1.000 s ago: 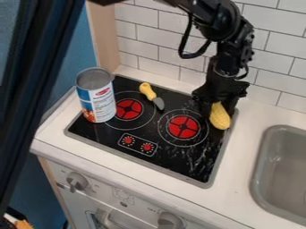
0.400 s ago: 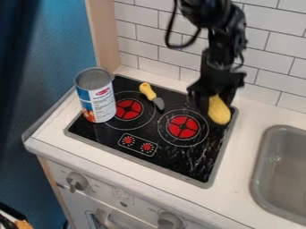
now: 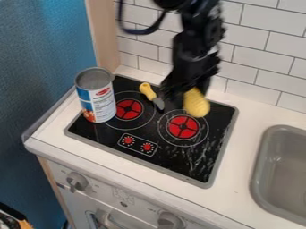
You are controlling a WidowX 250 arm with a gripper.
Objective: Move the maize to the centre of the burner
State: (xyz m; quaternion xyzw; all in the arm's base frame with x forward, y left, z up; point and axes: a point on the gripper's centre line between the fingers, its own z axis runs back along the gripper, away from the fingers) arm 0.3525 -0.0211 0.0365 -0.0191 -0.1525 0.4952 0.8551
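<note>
The maize (image 3: 197, 104) is up there at the back of the right-hand burner (image 3: 183, 127), clasped in the black pincer (image 3: 186, 95). Left of it lies a yellow-handled knife (image 3: 147, 91); farther left, an open can (image 3: 99, 101) stands upright.

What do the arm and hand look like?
Arm: black throughout, chunky jointed segments with uneven, bulky outlines. A black cable bows out in a wide loop beside the upper part. Hand: also black, angular. Can't make out any markings on either.

The black arm (image 3: 194, 40) slants down from the top, pincer (image 3: 184, 95) lowermost.
</note>
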